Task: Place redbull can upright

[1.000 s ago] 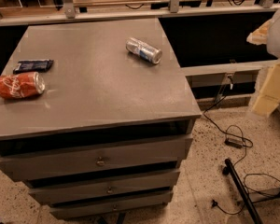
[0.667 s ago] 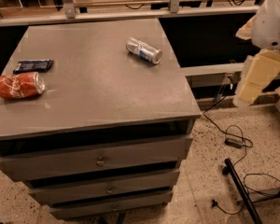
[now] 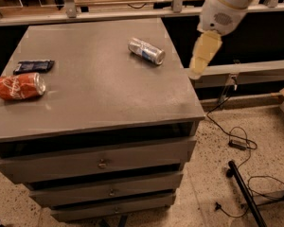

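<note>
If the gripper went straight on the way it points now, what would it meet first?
Probably the cabinet top's right edge, below the gripper; depth is unclear, so it could pass beside it. Not the redbull can.

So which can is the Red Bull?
On the grey cabinet, look toward the back right, near the tool hovering off that side. The redbull can lies there on its side, slim and silver-blue, unlike the fat red can at left.

Arm: your white arm (image 3: 232, 1) slants in from top right.
Gripper: your gripper (image 3: 198, 70) hangs downward just off the worktop's (image 3: 99, 93) right edge.
</note>
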Motion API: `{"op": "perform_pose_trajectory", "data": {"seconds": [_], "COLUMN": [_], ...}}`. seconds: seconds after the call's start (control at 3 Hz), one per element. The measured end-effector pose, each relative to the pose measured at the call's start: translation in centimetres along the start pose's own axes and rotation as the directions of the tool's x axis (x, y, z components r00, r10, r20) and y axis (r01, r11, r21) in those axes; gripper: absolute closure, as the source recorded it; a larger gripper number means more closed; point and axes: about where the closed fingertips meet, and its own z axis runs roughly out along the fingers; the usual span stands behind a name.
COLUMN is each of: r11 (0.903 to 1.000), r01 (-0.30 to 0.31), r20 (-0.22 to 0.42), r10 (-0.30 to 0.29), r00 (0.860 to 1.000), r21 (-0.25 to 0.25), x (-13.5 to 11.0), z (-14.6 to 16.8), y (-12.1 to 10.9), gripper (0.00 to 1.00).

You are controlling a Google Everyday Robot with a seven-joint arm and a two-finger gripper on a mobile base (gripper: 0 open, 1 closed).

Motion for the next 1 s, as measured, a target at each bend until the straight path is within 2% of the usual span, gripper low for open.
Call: {"op": "perform_pose_trajectory", "data": {"seconds": [0.33,0.67,1.0], "r11": [0.9979,0.9932,0.9703], "r01": [-0.060,-0.116,-0.239], "r20": [0.004,-0.013,-0.027], "r10": [0.060,0.116,0.240], "r00": [0.998,0.993,0.970], "r21": [-0.023,-0.002,0.040], "x": [-6.0,-9.8,-11.9], "z": [3.8,6.5,8.9], "y": [-4.5,-7.1,-9.0], "gripper": [0.00,0.00,0.00]}}
